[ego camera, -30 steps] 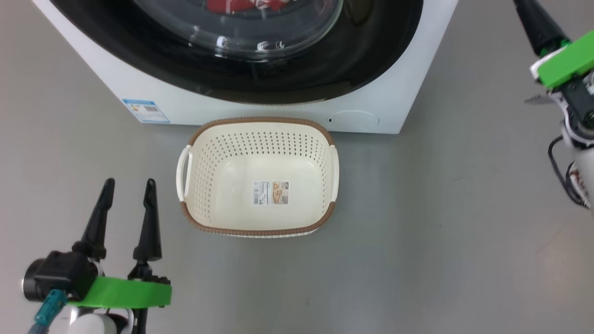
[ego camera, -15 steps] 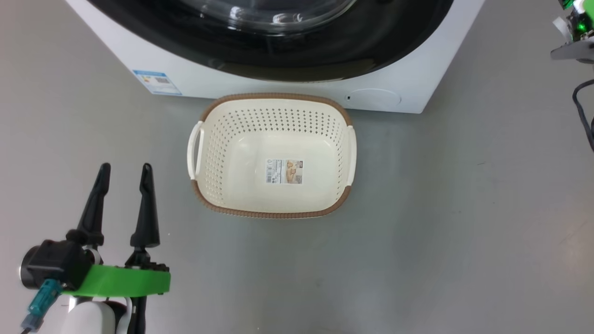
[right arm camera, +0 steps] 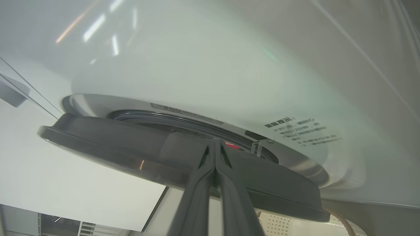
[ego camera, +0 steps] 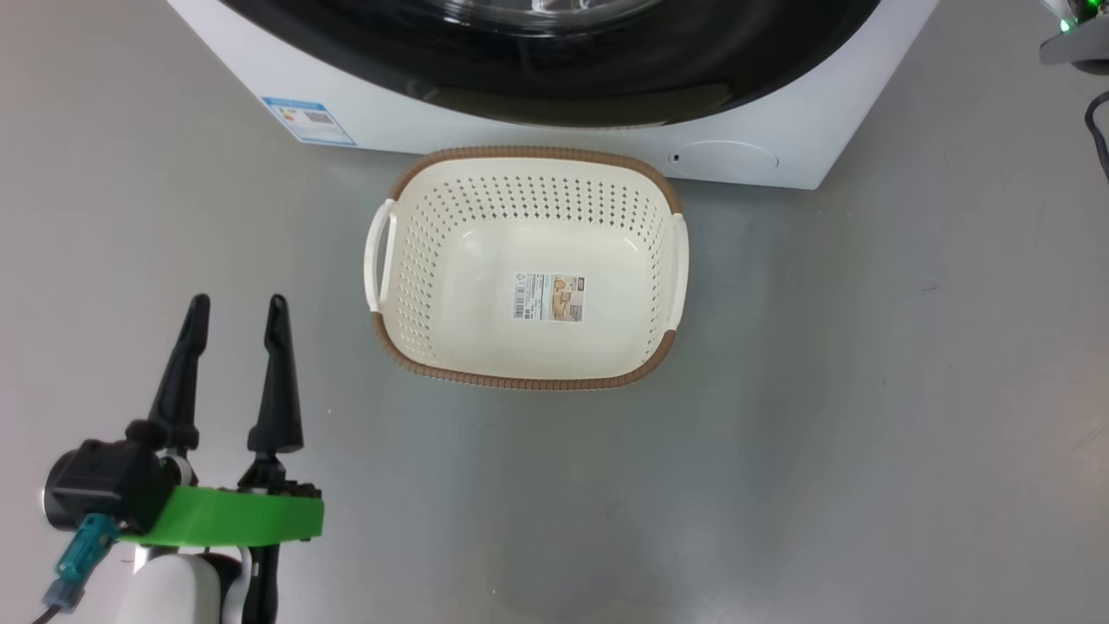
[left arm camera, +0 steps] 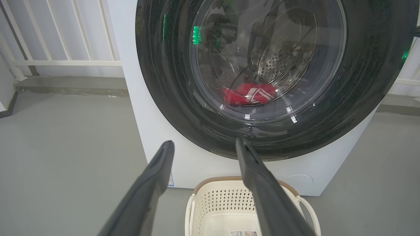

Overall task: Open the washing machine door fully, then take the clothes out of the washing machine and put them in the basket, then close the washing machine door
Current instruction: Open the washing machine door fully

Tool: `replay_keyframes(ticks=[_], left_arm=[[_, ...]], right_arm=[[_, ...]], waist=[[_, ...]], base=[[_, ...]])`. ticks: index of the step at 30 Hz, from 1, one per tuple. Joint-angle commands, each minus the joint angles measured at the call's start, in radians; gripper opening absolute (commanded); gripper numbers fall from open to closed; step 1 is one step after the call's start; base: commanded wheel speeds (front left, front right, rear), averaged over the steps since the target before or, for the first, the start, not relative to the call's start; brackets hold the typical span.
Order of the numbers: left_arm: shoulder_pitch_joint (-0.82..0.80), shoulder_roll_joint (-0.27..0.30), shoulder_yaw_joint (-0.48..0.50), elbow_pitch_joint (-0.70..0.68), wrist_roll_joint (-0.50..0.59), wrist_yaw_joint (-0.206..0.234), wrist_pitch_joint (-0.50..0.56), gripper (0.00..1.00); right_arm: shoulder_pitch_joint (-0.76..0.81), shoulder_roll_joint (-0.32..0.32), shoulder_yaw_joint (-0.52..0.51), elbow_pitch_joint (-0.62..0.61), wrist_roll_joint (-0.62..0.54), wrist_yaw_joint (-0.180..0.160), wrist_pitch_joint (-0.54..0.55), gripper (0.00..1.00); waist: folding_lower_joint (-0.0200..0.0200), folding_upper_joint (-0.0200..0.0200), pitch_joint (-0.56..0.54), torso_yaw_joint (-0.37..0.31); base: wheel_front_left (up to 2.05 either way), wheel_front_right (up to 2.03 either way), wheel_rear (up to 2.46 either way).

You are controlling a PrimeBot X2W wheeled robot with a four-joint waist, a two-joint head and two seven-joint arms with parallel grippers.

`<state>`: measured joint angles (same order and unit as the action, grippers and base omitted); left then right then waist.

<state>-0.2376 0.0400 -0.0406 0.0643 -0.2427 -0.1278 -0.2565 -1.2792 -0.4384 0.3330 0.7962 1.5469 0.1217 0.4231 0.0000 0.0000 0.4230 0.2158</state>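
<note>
At seven o'clock the left pincer [ego camera: 238, 302] is hanging wide, empty. The basket [ego camera: 520, 381] is waiting centrally, just before the washer [ego camera: 390, 121], likely to catch laundry. At two, the right pincer [right arm camera: 215, 141], pressed narrow, is seemingly prying the door [right arm camera: 131, 141]; clothes [left arm camera: 249, 94] are lying behind its glass.

The left end effector [ego camera: 238, 302] has tapered black fingers [ego camera: 275, 381] (green bracket [ego camera: 225, 517], teal plug [ego camera: 82, 555]).
</note>
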Motion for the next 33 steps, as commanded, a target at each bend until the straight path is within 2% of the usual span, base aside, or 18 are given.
replay_keyframes(ticks=[1,20,33], left_arm=[[-0.026,0.021,0.028,-0.022,-0.010,-0.003,-0.005,1.00],[-0.041,0.014,0.025,-0.021,-0.012,-0.003,-0.005,1.00],[-0.020,0.012,0.039,-0.011,-0.003,-0.003,-0.005,1.00]], right_arm=[[-0.022,0.012,0.005,-0.013,-0.004,0.009,0.008,0.00],[-0.100,0.044,0.023,0.063,-0.006,0.009,0.064,0.00],[-0.006,0.065,0.044,0.061,0.003,0.009,0.101,0.00]], waist=[[0.0000,0.0000,0.005,0.004],[0.0000,0.0000,0.033,0.033],[0.0000,0.0000,-0.033,0.026]], base=[[0.00,0.00,0.00],[0.00,0.00,0.00],[0.00,0.00,0.00]])
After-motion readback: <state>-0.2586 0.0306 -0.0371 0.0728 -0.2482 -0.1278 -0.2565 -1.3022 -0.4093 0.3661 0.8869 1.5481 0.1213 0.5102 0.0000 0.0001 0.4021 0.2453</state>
